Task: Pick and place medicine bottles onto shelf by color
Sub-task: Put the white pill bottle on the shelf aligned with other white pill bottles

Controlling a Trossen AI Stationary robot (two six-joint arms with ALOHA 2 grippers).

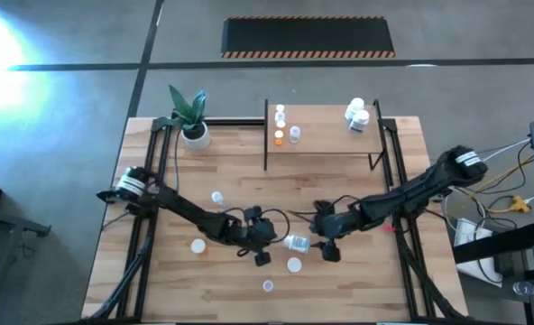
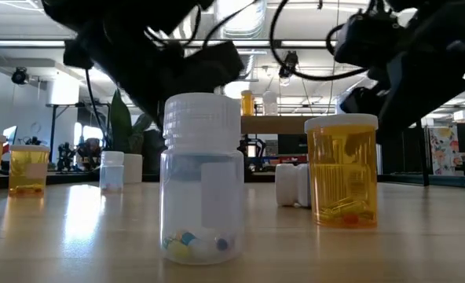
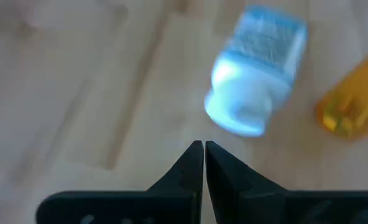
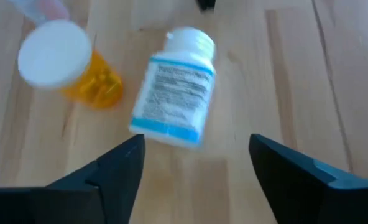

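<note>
While the right gripper point(image 4: 196, 165) is held wide open and empty, a white labelled bottle point(image 4: 174, 102) is seen lying on its side just ahead of it, near the middle of the bench's front half. Its long axis runs roughly in line with the reach, cap pointing away. The left gripper point(image 3: 204, 155), shut and empty, is nearly as close.

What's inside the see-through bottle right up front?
The clear bottle holds a few small coloured pills at its bottom: yellowish, white and blue. Its white label covers part of the inside, so anything behind it cannot be seen.
</note>
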